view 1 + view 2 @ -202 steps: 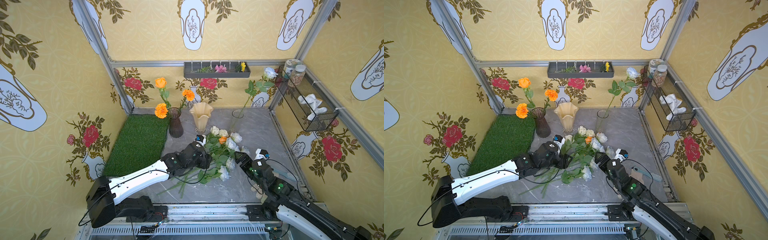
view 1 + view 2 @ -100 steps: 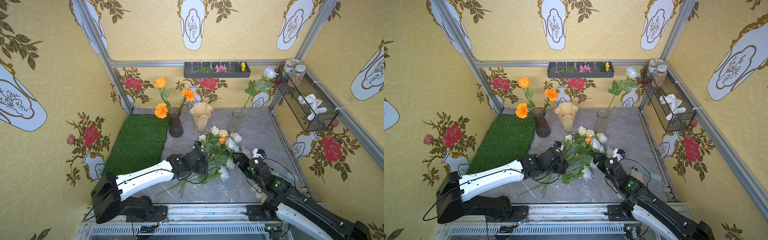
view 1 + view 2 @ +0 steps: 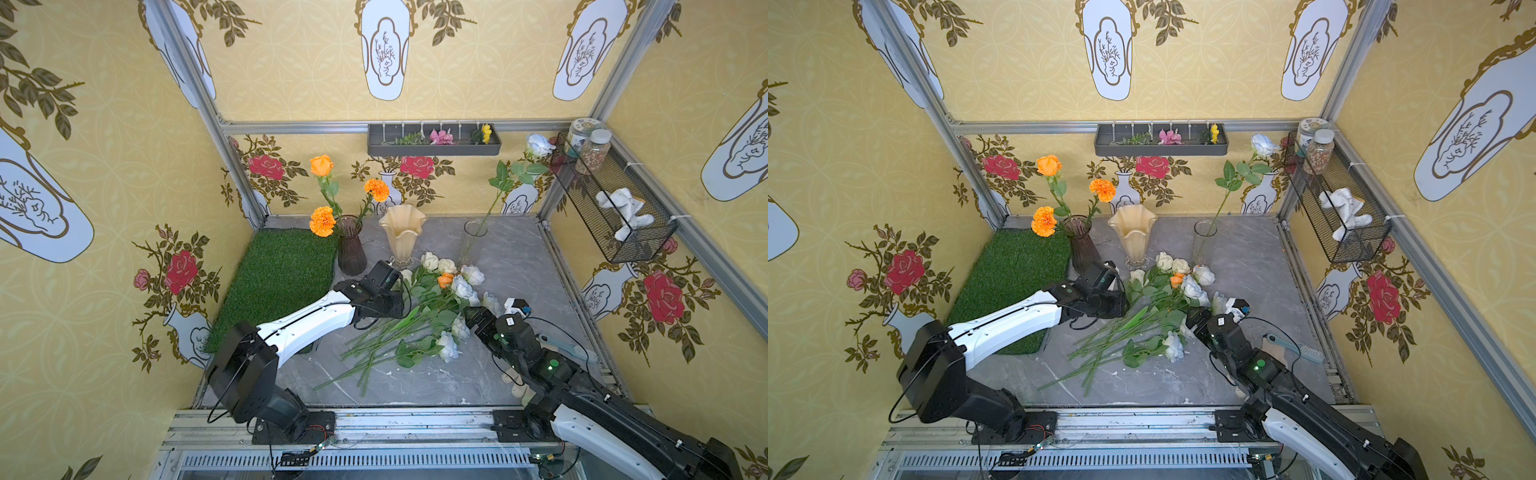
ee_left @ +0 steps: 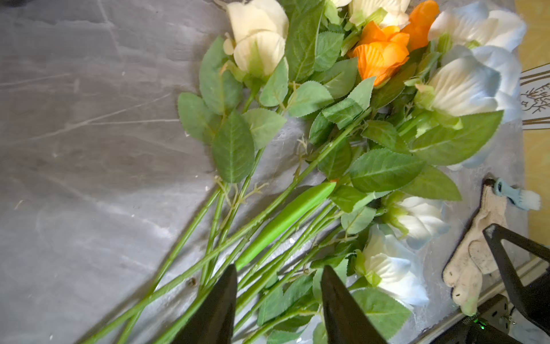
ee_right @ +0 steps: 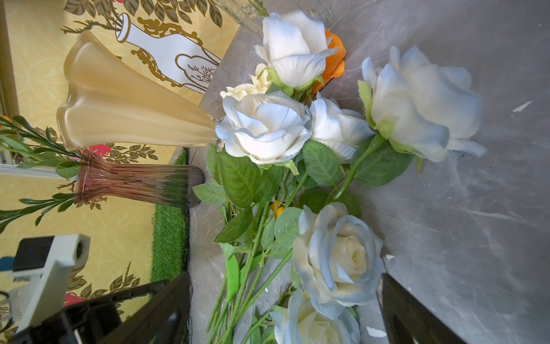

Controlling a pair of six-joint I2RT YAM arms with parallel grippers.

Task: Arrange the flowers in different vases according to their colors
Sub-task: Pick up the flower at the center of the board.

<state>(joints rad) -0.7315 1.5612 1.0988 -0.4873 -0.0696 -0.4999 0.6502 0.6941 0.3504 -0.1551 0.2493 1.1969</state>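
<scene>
Flowers (image 3: 419, 320) lie between my grippers. Left gripper (image 4: 279, 266) half open astride stems (image 4: 208, 220), holding nothing; right gripper (image 5: 284, 275) wide open, blue-tinted rose (image 5: 339, 256) just ahead.

Yellow papered walls (image 3: 291, 62) stand around me, printed with red roses (image 3: 663, 296) and white vases (image 3: 382, 50) and held in aluminium rails (image 3: 395, 126). I work over a grey marbled tabletop (image 3: 511, 266) with a green grass mat (image 3: 286, 270) on its left side. A dark shelf tray (image 3: 432, 149) hangs on the back wall and a black wire basket (image 3: 590, 208) on the right, all evenly lit.
</scene>
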